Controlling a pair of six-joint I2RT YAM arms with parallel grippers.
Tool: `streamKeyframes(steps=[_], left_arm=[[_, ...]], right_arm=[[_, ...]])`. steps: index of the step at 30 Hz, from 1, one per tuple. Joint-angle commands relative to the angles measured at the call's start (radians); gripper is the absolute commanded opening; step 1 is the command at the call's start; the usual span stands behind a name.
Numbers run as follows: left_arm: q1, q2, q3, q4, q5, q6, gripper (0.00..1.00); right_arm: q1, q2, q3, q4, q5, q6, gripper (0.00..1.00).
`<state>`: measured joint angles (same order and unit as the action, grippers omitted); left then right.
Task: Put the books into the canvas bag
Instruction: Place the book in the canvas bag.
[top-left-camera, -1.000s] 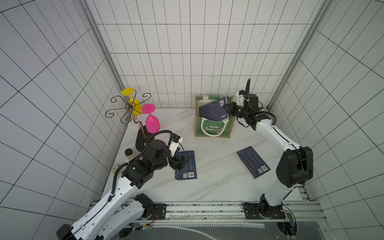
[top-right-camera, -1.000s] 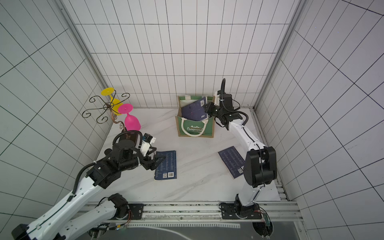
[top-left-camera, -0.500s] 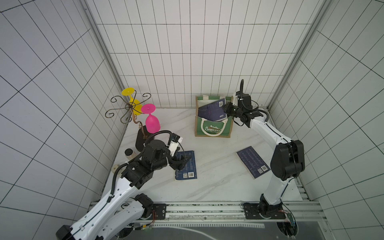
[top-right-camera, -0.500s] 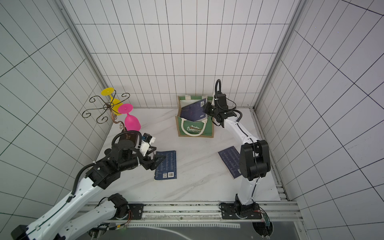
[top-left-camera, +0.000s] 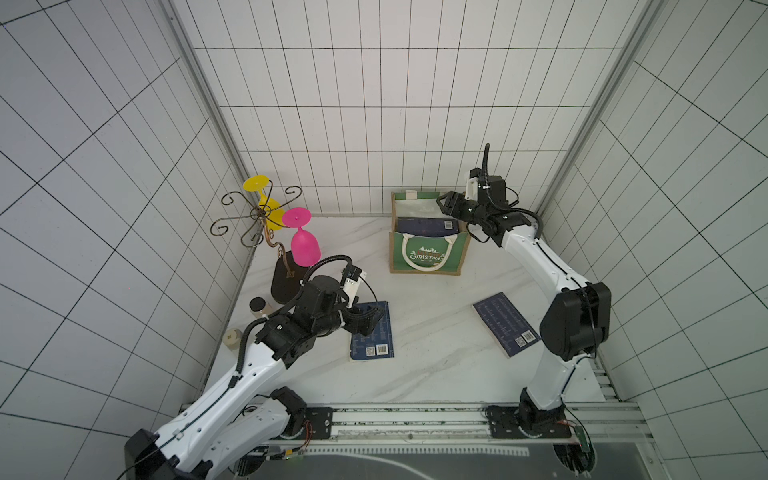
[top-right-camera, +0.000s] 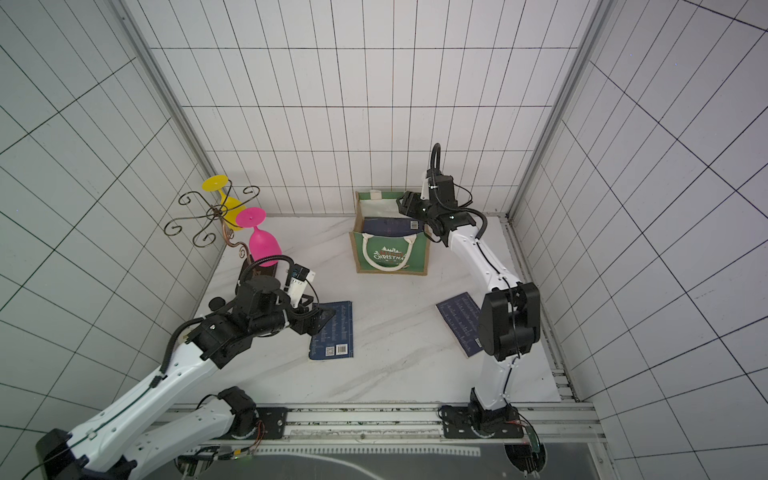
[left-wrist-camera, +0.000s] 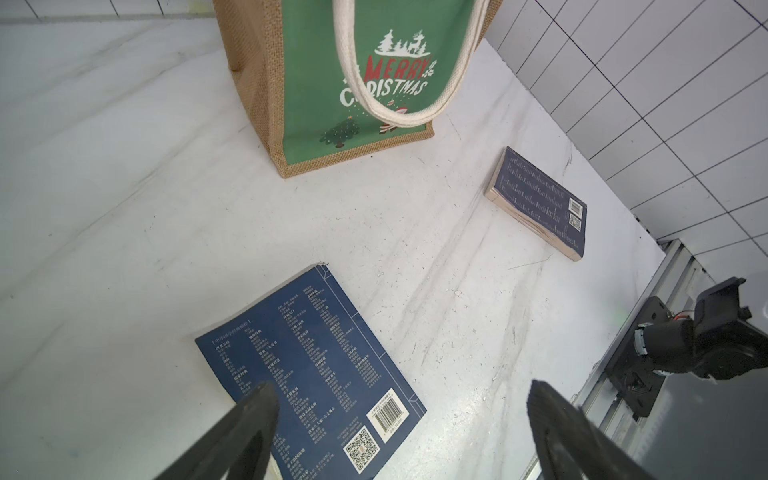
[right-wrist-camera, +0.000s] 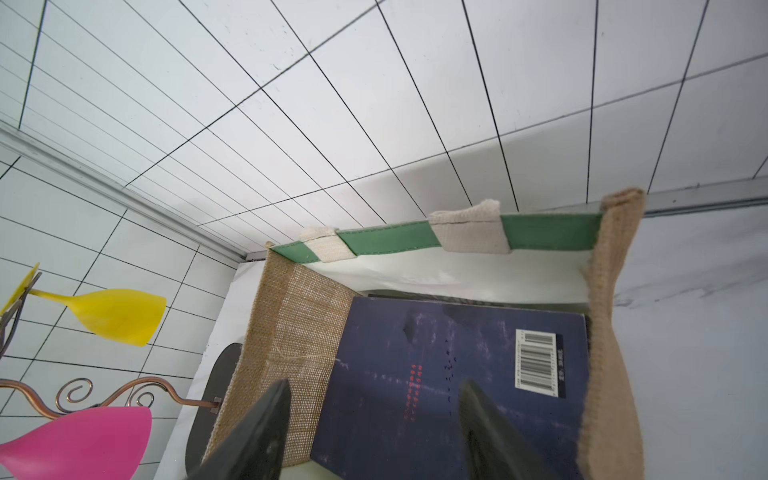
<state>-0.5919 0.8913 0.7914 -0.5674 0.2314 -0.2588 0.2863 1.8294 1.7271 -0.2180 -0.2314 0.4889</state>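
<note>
Over the canvas bag, right gripper parted and empty — left gripper wide apart, empty, above a navy book.

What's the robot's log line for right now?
left gripper: open over navy book on table | right gripper: open above dark book inside canvas bag | second navy book: on table

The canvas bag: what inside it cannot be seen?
- Whatever lies under the navy book in the canvas bag: hidden by that book, both top views, right wrist view.
- The book's print: blurred, right wrist view.
- The bag's mouth: cut off by the edge, left wrist view.
</note>
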Motion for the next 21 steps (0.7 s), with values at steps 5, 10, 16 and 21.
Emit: streamKeyframes(steps=[5, 10, 16, 21], left_arm=[[0.010, 0.012, -0.098, 0.114, -0.058, -0.187, 0.93], [0.071, 0.007, -0.137, 0.137, -0.079, -0.234, 0.97], [0.207, 0.037, -0.202, 0.187, 0.030, -0.265, 0.97], [0.253, 0.096, -0.220, 0.202, 0.041, -0.283, 0.97]], right_arm=[[0.048, -0.139, 0.013, -0.071, -0.061, -0.160, 0.97], [0.071, -0.280, -0.157, -0.071, -0.101, -0.210, 0.98], [0.116, -0.470, -0.413, -0.020, -0.133, -0.235, 0.98], [0.182, -0.589, -0.678, 0.103, -0.149, -0.194, 0.98]])
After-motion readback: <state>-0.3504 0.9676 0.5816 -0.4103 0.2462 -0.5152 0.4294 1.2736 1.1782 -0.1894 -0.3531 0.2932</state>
